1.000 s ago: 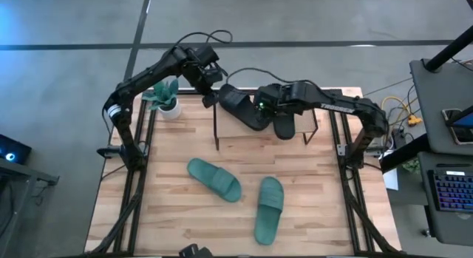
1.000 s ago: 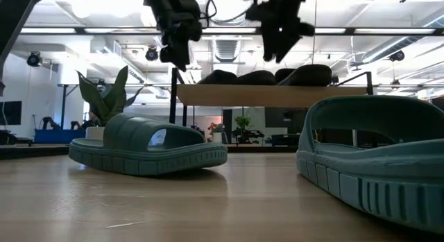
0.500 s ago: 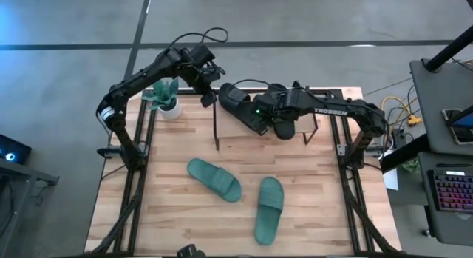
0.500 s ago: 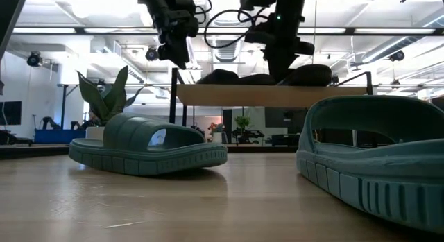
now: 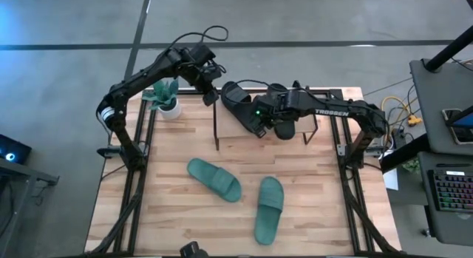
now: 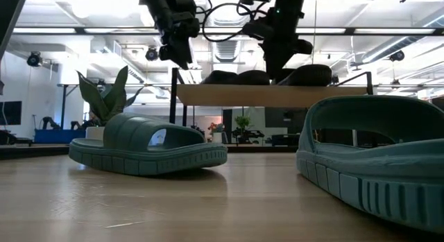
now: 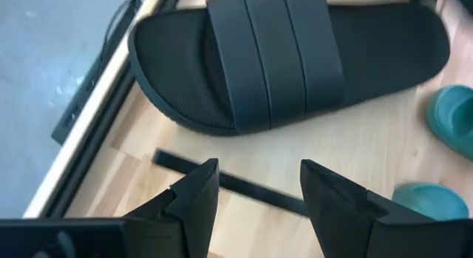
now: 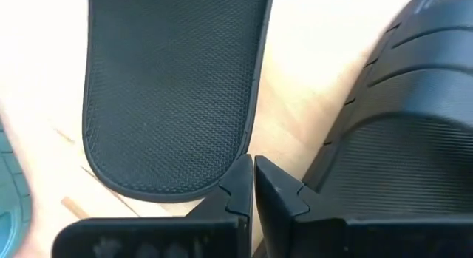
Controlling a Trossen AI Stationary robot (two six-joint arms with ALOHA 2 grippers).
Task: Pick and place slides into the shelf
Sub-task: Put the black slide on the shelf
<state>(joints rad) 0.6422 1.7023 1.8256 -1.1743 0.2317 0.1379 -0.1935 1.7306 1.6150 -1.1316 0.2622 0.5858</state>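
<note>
- From above, two black slides [image 5: 238, 103] [image 5: 284, 122] lie on the shelf [image 5: 222, 132] at the worktop's [image 5: 170, 184] far edge; two teal slides [image 5: 214, 179] [image 5: 269, 209] lie well apart from it, nearer the front. The left hand [image 5: 210, 89] hangs by the shelf's left end, the right hand [image 5: 259, 119] between the black pair.
- At worktop height, the teal slides [image 6: 146, 153] [image 6: 374, 166] look like thick moulded foam: probably light, slightly springy, not fragile.
- Past the left wrist, its fingers [image 7: 194, 195] stand apart, holding nothing; the wide strap looks the best hold.
- Past the right wrist, its fingers [image 8: 236, 185] are pressed together, empty, at a textured footbed [image 8: 170, 88] that should give grip.
</note>
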